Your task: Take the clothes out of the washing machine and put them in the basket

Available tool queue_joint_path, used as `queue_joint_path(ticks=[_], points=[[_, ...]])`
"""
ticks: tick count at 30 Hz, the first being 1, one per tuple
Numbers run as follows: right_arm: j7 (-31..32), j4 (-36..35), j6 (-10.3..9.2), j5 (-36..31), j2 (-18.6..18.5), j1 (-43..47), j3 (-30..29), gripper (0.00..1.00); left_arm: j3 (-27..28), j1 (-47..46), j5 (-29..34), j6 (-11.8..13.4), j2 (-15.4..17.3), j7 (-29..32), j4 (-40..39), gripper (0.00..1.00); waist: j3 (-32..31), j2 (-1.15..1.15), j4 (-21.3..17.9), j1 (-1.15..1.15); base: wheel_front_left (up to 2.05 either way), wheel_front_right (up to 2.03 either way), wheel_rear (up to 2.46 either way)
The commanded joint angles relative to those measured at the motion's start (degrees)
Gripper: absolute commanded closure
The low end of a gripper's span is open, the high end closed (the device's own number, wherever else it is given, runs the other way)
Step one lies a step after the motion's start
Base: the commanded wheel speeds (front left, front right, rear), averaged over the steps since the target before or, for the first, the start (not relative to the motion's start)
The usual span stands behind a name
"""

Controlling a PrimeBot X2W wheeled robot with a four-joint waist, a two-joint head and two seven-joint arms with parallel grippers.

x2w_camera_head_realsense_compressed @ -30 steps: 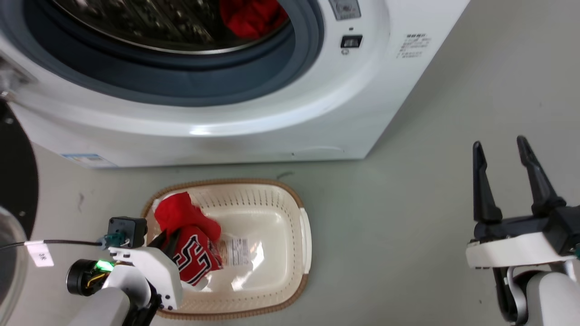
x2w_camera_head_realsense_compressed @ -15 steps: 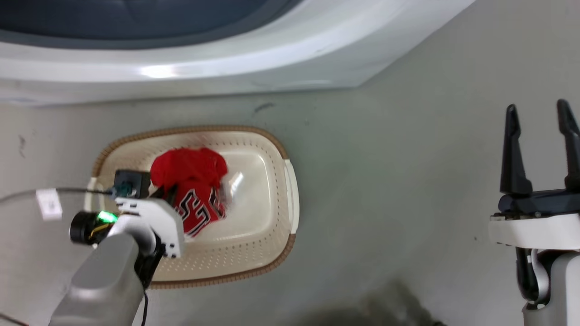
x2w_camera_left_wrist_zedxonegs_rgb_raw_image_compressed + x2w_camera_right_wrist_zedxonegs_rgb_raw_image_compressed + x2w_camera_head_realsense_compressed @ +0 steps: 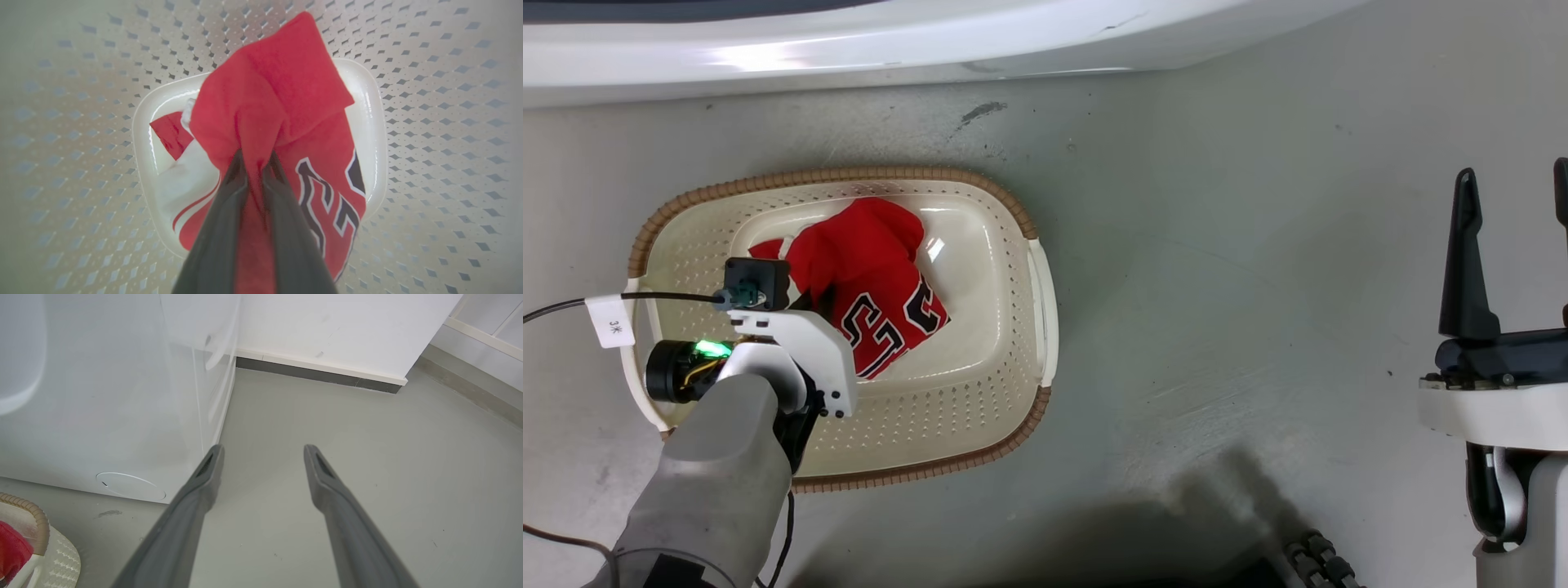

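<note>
A red jersey [image 3: 870,265] with black white-edged lettering hangs partly onto the floor of the cream basket [image 3: 1021,220]. My left gripper [image 3: 821,304] reaches into the basket from its left side. In the left wrist view the left gripper [image 3: 255,157] is shut on a bunched fold of the jersey [image 3: 286,94], with the perforated basket wall [image 3: 429,81] all round. My right gripper [image 3: 1515,196] stands open over bare floor at the far right, and its own view shows the right gripper [image 3: 263,451] holding nothing. The washing machine's [image 3: 931,41] white lower front runs along the top.
A black cable with a white tag [image 3: 609,320] runs to my left wrist. Grey floor [image 3: 1217,286] lies free between the basket and my right arm. The right wrist view shows the machine's side [image 3: 102,396], the basket rim [image 3: 32,514] and a wall skirting [image 3: 318,373].
The head camera has tilted down, so the machine's porthole has left the picture. My left gripper has lowered the jersey deeper into the basket, still holding it. The right gripper stays open.
</note>
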Motion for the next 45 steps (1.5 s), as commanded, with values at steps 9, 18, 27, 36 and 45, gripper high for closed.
queue_joint_path(ticks=[9,18,27,36,45], points=[[-0.1,0.9,-0.08,-1.4,0.0,-0.6,0.4,0.0,-0.9,0.3,-0.2,-0.3,-1.4,-1.3,2.3,0.0,-2.1,0.0,0.8,-0.01,0.0,0.0,0.0],[-0.1,4.3,-0.08,-0.5,0.0,0.1,0.6,0.0,0.5,4.2,-1.0,-0.7,-1.6,-2.9,-1.3,0.0,-10.8,0.0,1.7,-0.01,0.0,0.0,0.0],[-0.1,6.9,-0.07,0.7,0.0,1.7,1.4,0.0,5.7,11.5,4.1,0.5,1.8,-2.9,-19.6,0.0,-18.3,0.0,1.6,-0.01,0.0,0.0,0.0],[-0.1,8.2,-0.07,2.2,0.0,2.9,2.0,0.0,10.4,15.9,9.1,1.4,4.8,-2.9,-35.7,0.0,-22.4,0.0,-0.5,-0.01,0.0,0.0,0.0],[-0.1,8.4,-0.07,5.7,0.1,3.1,3.4,0.0,13.3,11.3,8.9,1.5,13.1,6.2,-48.6,0.0,-19.9,0.0,-7.4,-0.01,0.0,0.0,0.0]])
